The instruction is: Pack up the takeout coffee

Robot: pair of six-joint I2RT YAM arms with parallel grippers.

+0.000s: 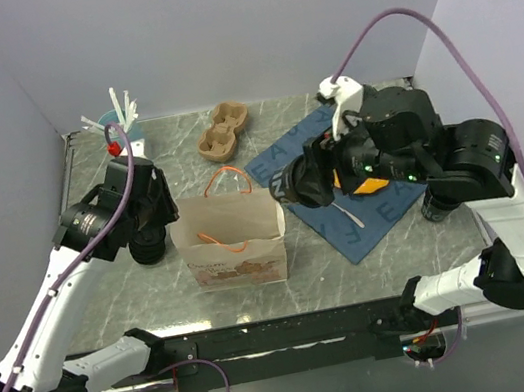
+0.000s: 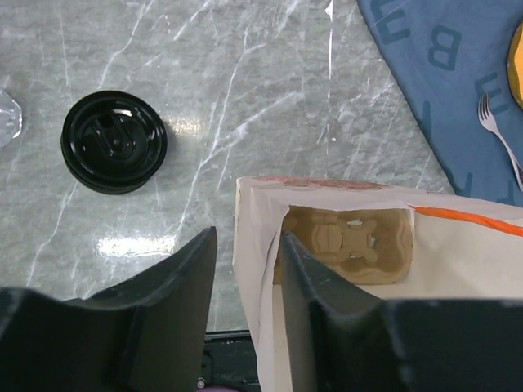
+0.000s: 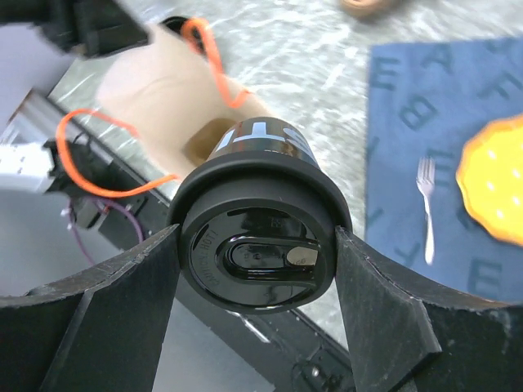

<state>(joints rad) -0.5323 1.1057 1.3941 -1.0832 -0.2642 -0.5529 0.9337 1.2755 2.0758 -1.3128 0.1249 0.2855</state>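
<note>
Standing by the table, I see the right gripper point(image 3: 256, 237) clamped on the takeout coffee point(image 3: 260, 265), a small black disposable cup with a black sip lid, one finger pressed to each side of the lid's rim. It hangs in the air just to the right of the brown paper carrier bag with orange cord handles point(image 1: 236, 251), near the bag's mouth but apart from it. The left gripper point(image 2: 249, 241) is at the bag's left edge with the side wall between its fingers. A sliver of gap shows on the outer side, so I cannot tell whether it has actually pinched the paper or only straddles it. A moulded brown cardboard cup tray point(image 2: 347, 245) sits at the bottom of the bag. To my eye the step in hand is lowering the cup in, and doing it well means having the left arm hold that wall out so the mouth is wide. The cup should come over the opening clear of the orange handles point(image 1: 228, 176), settle upright into a pocket of the tray, and only then be let go. A second black lidded cup point(image 2: 114, 140) stands on the marble-patterned table point(image 2: 245, 82) left of the bag.
</note>
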